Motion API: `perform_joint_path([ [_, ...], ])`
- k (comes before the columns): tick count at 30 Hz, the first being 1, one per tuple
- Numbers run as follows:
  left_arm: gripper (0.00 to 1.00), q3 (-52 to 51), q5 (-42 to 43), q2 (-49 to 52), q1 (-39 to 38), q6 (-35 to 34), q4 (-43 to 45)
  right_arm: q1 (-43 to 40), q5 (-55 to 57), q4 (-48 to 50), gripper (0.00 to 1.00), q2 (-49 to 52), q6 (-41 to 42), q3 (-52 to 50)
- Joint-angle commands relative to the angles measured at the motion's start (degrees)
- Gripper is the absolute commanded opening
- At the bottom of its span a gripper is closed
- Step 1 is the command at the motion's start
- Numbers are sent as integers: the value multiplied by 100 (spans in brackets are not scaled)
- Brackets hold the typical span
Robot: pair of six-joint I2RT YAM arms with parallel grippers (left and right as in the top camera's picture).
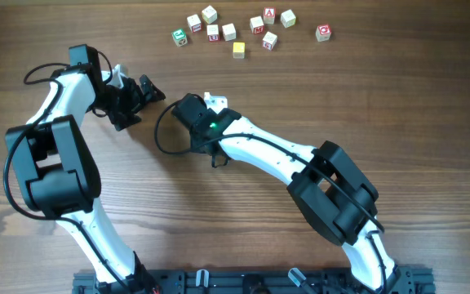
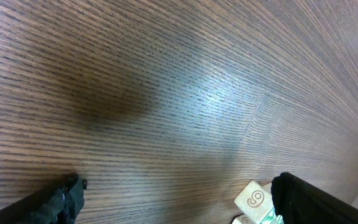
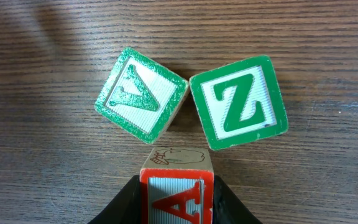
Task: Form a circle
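Observation:
Three letter cubes sit close together on the wood in the right wrist view: a green V cube (image 3: 140,94), a green Z cube (image 3: 238,102) and a red A cube (image 3: 177,194) below them. My right gripper (image 3: 177,186) is shut on the A cube, a black finger on each side. The A cube's top edge lies just under the gap between the two green cubes. From overhead this whole group is hidden by the right gripper (image 1: 204,113). My left gripper (image 1: 143,92) stands open to the left of the group, holding nothing.
A loose bunch of letter cubes (image 1: 229,31) lies along the far edge, with a yellow cube (image 1: 238,49) and a red-printed cube (image 1: 323,33) among them. A pale cube printed with a 6 (image 2: 252,199) lies by the left gripper's right finger (image 2: 316,199).

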Motion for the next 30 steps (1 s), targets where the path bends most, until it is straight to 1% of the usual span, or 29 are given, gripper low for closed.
perform_joint_path([
  [1, 100, -136, -365, 173, 11, 33, -31, -24, 168, 24, 23, 149, -20, 83],
  [12, 100, -136, -367, 173, 11, 35, -31, -46, 275, 33, 23, 149, -15, 83],
  [16, 100, -136, -367, 173, 11, 33, -31, -46, 254, 83, 24, 149, -22, 83],
  [22, 100, -136, -367, 173, 11, 33, -31, -46, 251, 107, 34, 149, -22, 83],
  [26, 100, -136, -367, 173, 11, 33, -31, -46, 254, 90, 46, 149, -20, 83],
  [30, 100, -136, -367, 173, 11, 33, -31, -46, 254, 94, 47, 149, -17, 83],
])
